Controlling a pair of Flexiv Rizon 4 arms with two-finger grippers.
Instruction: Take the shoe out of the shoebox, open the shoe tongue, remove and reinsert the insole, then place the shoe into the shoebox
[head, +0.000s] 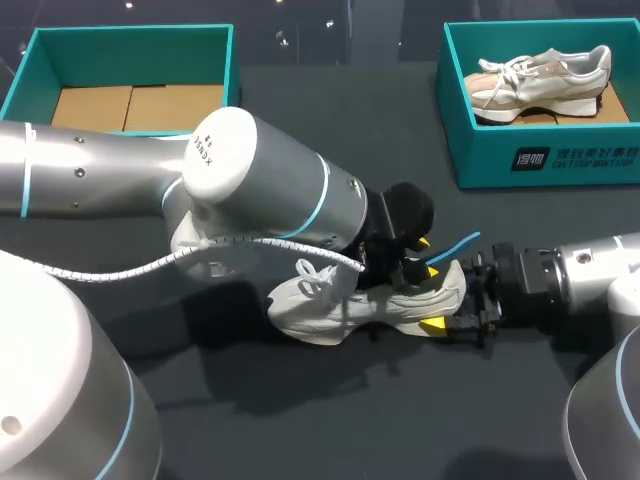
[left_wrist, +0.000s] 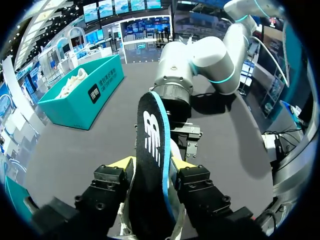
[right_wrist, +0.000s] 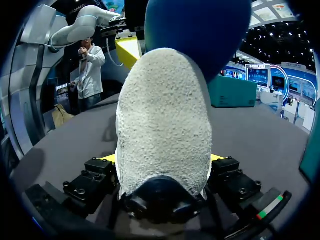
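Observation:
A white shoe (head: 330, 305) stands on its sole on the dark table, heel toward my right arm. My right gripper (head: 445, 300) is shut on the heel. In the right wrist view the fuzzy heel (right_wrist: 162, 125) fills the gap between the yellow tips of my right gripper (right_wrist: 162, 159). A black insole with a blue edge (left_wrist: 152, 150) stands up out of the shoe between the fingers of my left gripper (left_wrist: 152, 164), which is part open. From the head view, the left gripper (head: 410, 262) hovers over the shoe's opening, and the insole's blue end (head: 455, 245) pokes out.
A teal shoebox (head: 560, 155) at the back right holds a second, beige shoe (head: 540, 80). Another teal box (head: 235, 70) at the back left shows only a cardboard floor. My left arm's bulky body (head: 270, 190) covers the table's middle.

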